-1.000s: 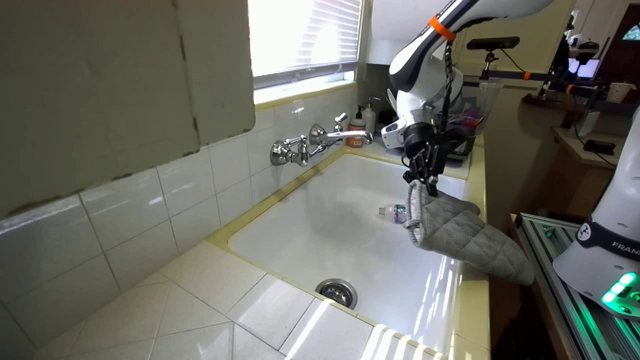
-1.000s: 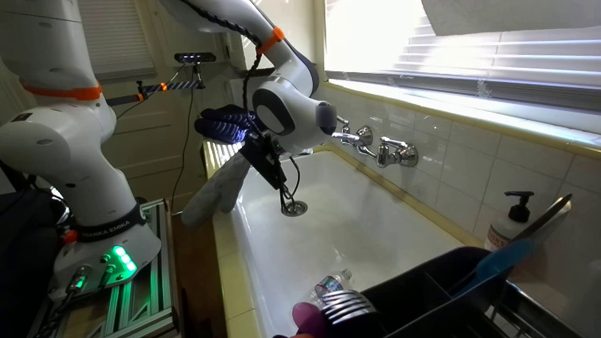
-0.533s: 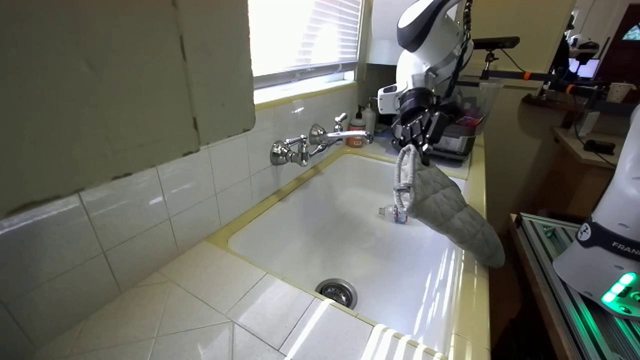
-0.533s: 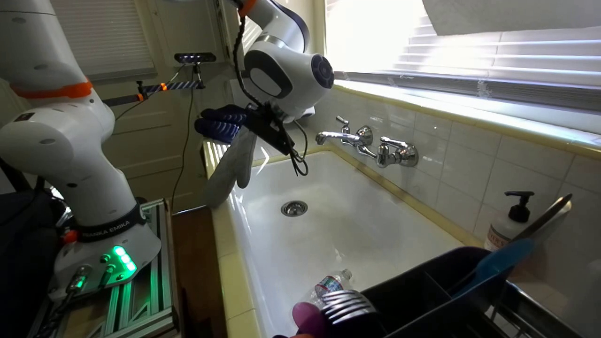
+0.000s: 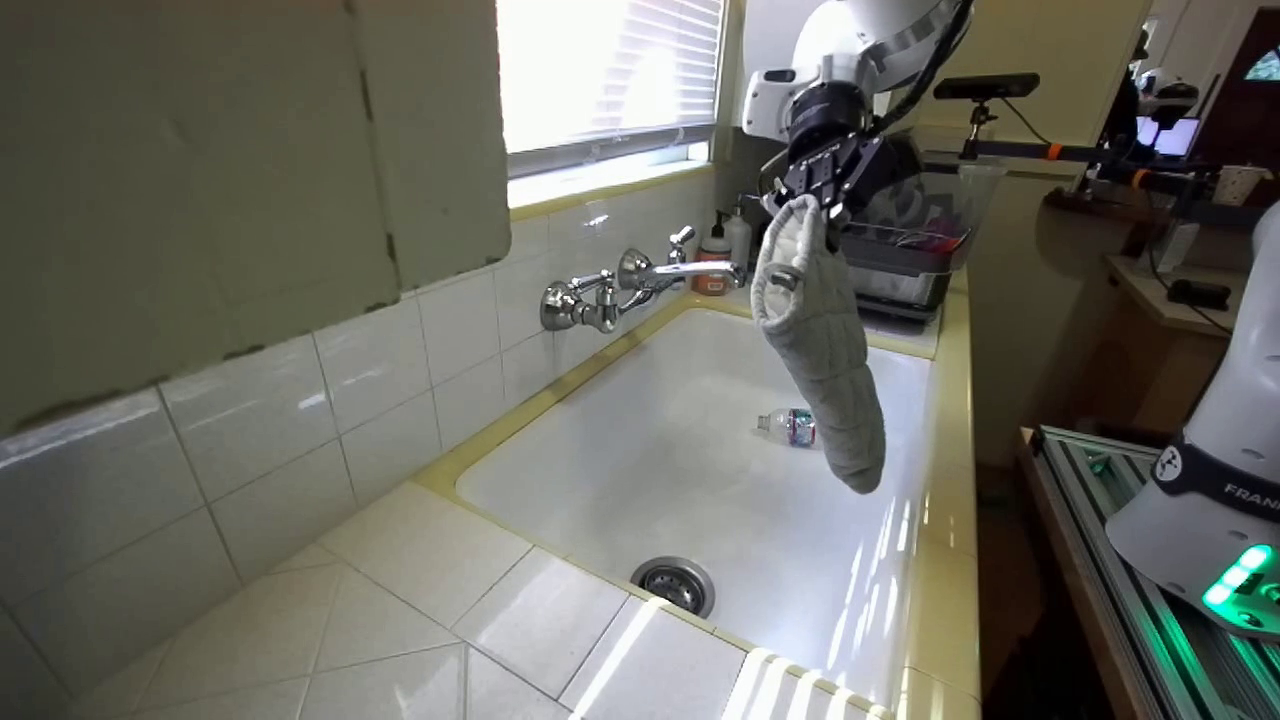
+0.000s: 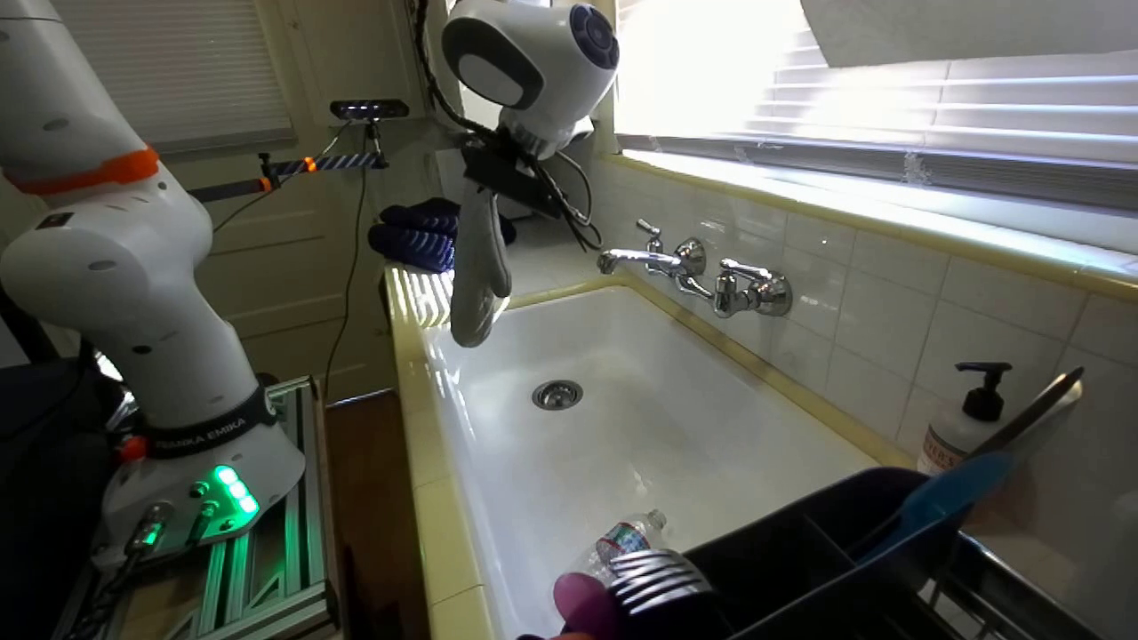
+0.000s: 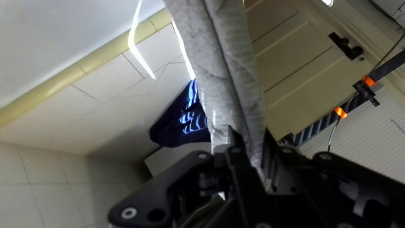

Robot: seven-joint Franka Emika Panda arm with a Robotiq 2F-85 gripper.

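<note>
Gripper (image 7: 252, 141): fingers clamped on the mitt (image 5: 825, 370) near its cuff, fabric pinched between them in the wrist view. Mitt hangs in the air, cuff up, closed end down; in an exterior view it appears over the sink (image 5: 600, 460), not touching it. Bottle (image 5: 798, 427) lies on its side on the sink floor. Blue cloth (image 6: 412, 240) on the counter (image 7: 95, 91), partly behind the mitt in the wrist view.

Handling (judged): quilted padding, so probably light, soft, hard to damage. Body should swing and fold; expect it to lag behind any turn of the gripper. Surface looks matt, not slippery. Cuff edge seems a sound hold: thick, compresses under the fingers. A mid-body hold would likely bunch the padding.

Hard to make out: wrist view dark and blurred about the fingers; one cuff layer or both gripped, cannot tell. Closed end of mitt cut off at the top there. In an exterior view the black housing (image 6: 514, 182) covers the grip. Bottle partly hidden in both exterior views, behind mitt or fork (image 6: 656, 591). Small tab (image 5: 784, 276) at the cuff: loop or label, unclear.
</note>
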